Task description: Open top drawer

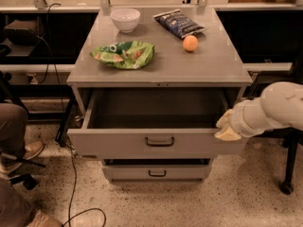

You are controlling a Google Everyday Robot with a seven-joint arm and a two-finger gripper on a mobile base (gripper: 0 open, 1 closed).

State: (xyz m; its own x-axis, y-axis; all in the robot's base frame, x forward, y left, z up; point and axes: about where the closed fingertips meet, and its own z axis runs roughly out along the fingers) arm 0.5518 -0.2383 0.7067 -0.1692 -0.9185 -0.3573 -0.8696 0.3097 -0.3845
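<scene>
The top drawer point(118, 144) of the grey cabinet stands pulled far out toward me, its inside bare and dark. A small dark loop handle point(159, 141) sits at the centre of its front. My gripper point(226, 128) comes in from the right on a white arm and rests at the drawer front's upper right corner, touching its top edge. A narrower drawer point(156, 172) shows below it, shut.
On the cabinet top point(208, 65) lie a white bowl point(125, 19), a green chip bag point(125, 54), a dark blue bag point(179, 22) and an orange point(190, 43). A person's leg and shoe point(19, 145) are at the left. Cables point(71, 188) run on the floor.
</scene>
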